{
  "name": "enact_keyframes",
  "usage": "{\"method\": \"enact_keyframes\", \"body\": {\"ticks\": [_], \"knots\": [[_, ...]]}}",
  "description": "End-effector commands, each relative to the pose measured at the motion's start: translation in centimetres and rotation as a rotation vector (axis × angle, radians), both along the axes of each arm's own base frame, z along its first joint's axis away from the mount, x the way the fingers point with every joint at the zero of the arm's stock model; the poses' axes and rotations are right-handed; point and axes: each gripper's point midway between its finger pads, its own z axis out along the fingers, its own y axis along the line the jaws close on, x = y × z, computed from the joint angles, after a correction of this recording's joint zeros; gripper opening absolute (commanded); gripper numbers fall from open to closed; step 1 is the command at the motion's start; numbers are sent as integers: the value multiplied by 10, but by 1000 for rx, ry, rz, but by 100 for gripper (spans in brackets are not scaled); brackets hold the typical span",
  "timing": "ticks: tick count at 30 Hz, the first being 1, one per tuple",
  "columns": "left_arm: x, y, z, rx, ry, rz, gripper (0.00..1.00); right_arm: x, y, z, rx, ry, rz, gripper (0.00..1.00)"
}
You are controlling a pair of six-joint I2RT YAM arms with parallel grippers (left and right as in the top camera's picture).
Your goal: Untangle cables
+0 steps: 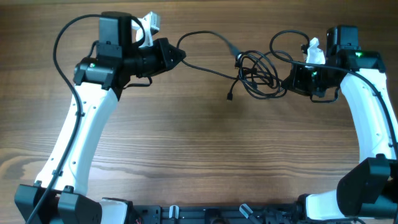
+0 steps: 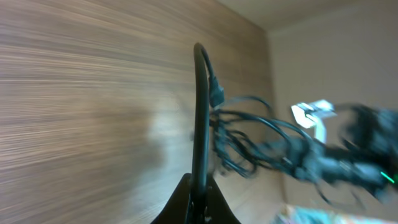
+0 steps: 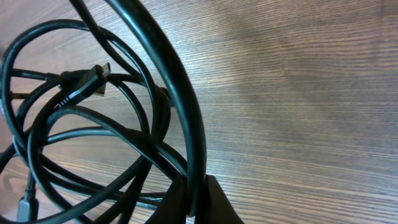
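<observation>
Black cables (image 1: 256, 74) hang knotted right of centre above the table (image 1: 199, 155), touching the right gripper (image 1: 288, 79), which pinches a loop. The left gripper (image 1: 181, 57) clamps one strand running left-right; the knot sits nearer the right one.

Robotics lab test bench: left arm (image 1: 74, 143) and right arm (image 1: 367, 118) based at wood-grain table's (image 1: 205, 155) near edge.
</observation>
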Motion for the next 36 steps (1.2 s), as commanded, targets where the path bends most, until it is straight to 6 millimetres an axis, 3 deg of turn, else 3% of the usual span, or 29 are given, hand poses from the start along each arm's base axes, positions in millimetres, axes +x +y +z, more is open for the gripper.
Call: {"method": "enact_keyframes", "body": {"ticks": [1, 3, 5, 11, 13, 14, 16, 19, 22, 23, 26, 30, 36], "knots": [[-18, -12, 26, -107, -67, -156, 4, 4, -14, -5, -82, -9, 20, 27], [-17, -12, 26, -107, -71, -156, 4, 2, -13, -4, -74, -4, 23, 55], [-16, -13, 27, -108, -76, -156, 4, 4, -4, 2, -28, -30, 65, 63], [-12, -13, 32, -134, -71, -131, 4, 10, 33, 30, 150, -162, 241, 66], [-4, -15, 44, -172, -91, -106, 4, 11, 45, 34, 171, -197, 297, 66], [-1, -17, 53, -202, -112, -107, 4, 10, 50, 35, 175, -207, 320, 66], [3, -27, 92, -316, -216, -163, 4, 10, 60, 36, 176, -216, 349, 66], [-3, -34, 166, -499, -397, -242, 4, 10, 76, 37, 178, -234, 393, 66], [-18, -33, 215, -609, -521, -283, 4, 9, 89, 41, 203, -255, 429, 66], [-22, -33, 222, -627, -538, -293, 4, 9, 94, 44, 219, -267, 441, 66], [-21, -35, 218, -644, -465, -280, 4, 12, 109, 55, 285, -320, 481, 64], [2, -32, 189, -630, -294, -150, 4, 12, 121, 61, 306, -351, 512, 63], [23, -23, 182, -613, -301, -19, 4, 6, 145, 61, 303, -355, 563, 61]]}}
